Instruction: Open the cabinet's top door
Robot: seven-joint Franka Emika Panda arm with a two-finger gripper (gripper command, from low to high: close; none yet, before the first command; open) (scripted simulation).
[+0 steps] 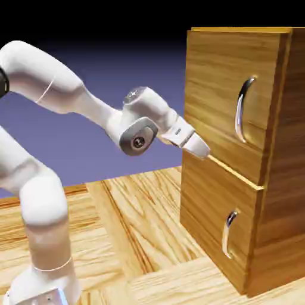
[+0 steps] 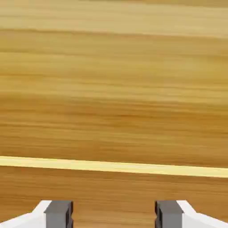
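1. Locate the cabinet (image 1: 283, 161) at the right of the frame in the exterior view, with the top door (image 1: 220, 89) at upper right, closed above the pale seam (image 1: 235, 171).
2. Note on the top door, toward its right edge, the long handle (image 1: 241, 110), upright and curved; probably set there to give leverage away from a hinge at the left.
3. Observe the fingers (image 2: 169, 214) at the bottom of the hand view: spread wide, with nothing held between. Cannot tell from either view about contact with the wood.
4. Treat as an approach: aimed at the seam, below and left of the handle, too low to grasp it.
5. Next, raise and shift toward the handle, keeping the spread to straddle the bar. Avoid scraping the door face.
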